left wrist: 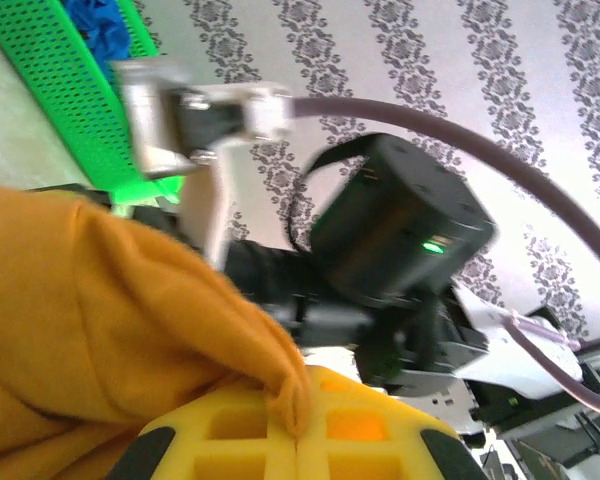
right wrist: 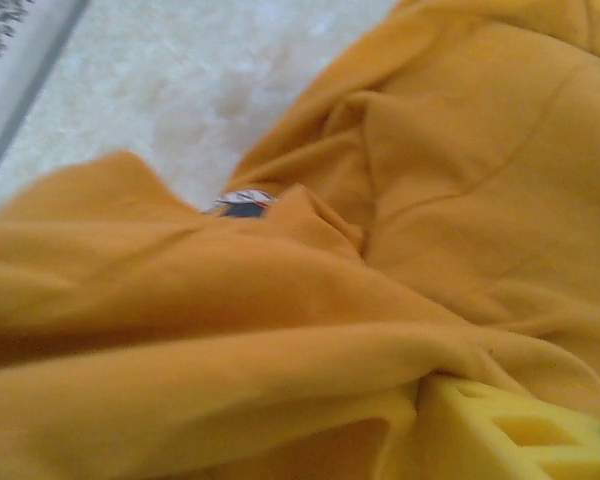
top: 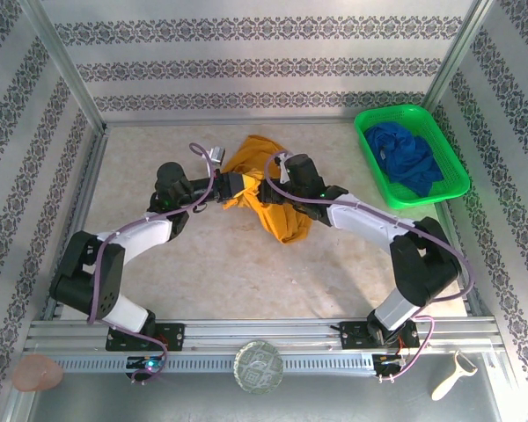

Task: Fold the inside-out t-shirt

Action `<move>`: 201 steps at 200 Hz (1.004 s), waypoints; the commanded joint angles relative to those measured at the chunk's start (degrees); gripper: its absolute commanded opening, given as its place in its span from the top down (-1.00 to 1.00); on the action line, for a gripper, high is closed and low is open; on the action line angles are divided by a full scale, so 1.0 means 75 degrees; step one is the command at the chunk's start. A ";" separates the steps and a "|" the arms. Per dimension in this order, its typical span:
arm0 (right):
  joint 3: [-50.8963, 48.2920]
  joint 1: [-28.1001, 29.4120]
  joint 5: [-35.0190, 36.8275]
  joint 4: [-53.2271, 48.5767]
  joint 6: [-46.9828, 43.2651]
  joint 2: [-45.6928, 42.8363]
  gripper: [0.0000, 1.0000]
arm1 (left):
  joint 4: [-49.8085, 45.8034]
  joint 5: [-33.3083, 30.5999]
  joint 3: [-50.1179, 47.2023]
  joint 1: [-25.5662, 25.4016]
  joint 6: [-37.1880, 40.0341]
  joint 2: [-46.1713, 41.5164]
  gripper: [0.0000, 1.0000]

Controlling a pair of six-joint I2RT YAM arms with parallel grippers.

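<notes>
Left gripper (left wrist: pixel 298 440) is clamped fully shut, with a ridge of the inside-out t-shirt (left wrist: pixel 100 330) pinched between its yellow pads (left wrist: pixel 230 445). Nose to nose with it, the right gripper (top: pixel 268 188) is buried in the same cloth, and its jaws, still open, are only now closing. Around both tools the shirt hangs bunched, spilling onto the table (top: pixel 158 264) beyond the fingertips and back toward the arm bases. The step in hand looks like getting a second hold so the bundle can be opened out. To do that well, the right tool should take one clean edge or seam rather than a wad, a little apart from the left pinch. Then the two can draw apart evenly until the cloth lies flat. The left wrist view shows the pinch itself, with the other arm's dark wrist housing (left wrist: pixel 395 230) opposite. Far past it are the green basket (left wrist: pixel 60 95) and the dark blue garment (left wrist: pixel 100 25). The right wrist view shows seam lines and a small white patch (right wrist: pixel 242 200), possibly the neck label, tucked in a fold. The overhead view shows how crumpled the whole shirt is
</notes>
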 commanded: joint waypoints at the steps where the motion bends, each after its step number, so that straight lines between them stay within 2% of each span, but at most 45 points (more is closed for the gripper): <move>1: 0.0073 -0.0147 0.0208 0.0192 0.0153 -0.0086 -0.01 | 0.0299 0.0373 0.0139 -0.0068 0.0161 -0.0292 1.00; 22: -0.0070 -0.0352 -0.0515 0.0415 0.0108 -0.0259 0.71 | 0.0464 0.0378 0.0118 -0.0073 0.0076 -0.0200 1.00; 35: -0.0316 -0.0558 -0.1142 0.0647 0.0150 -0.0588 1.00 | 0.0473 0.0222 0.0058 -0.0006 0.0058 -0.0109 1.00; 54: -0.0708 -0.0865 -0.2357 0.0974 0.0336 -0.1231 1.00 | -0.0501 -0.0445 -0.0041 0.0227 0.0532 -0.0143 1.00; 86: -0.1137 -0.1129 -0.4182 0.1174 0.0586 -0.2245 1.00 | -0.3999 -0.2254 0.0286 0.0531 0.2271 -0.0260 1.00; 109: -0.1424 -0.1138 -0.5291 0.1759 0.0993 -0.2631 1.00 | -0.5120 -0.3172 0.0649 0.0559 0.2816 0.0079 1.00; 139: -0.1799 -0.1064 -0.6444 0.3713 0.2171 -0.2602 1.00 | -0.5393 -0.3573 0.0969 0.0535 0.3019 0.0861 1.00; 168: -0.1915 -0.0920 -0.6523 0.5747 0.3380 -0.2129 1.00 | -0.5541 -0.3615 0.1337 0.0211 0.3277 0.1641 1.00; 184: -0.1908 -0.0917 -0.6422 0.7428 0.4422 -0.1603 1.00 | -0.5533 -0.3494 0.1507 -0.0066 0.3328 0.1953 1.00; 201: -0.1907 -0.1002 -0.6114 0.8264 0.4985 -0.1144 1.00 | -0.5331 -0.3263 0.1483 -0.0297 0.3312 0.2017 0.75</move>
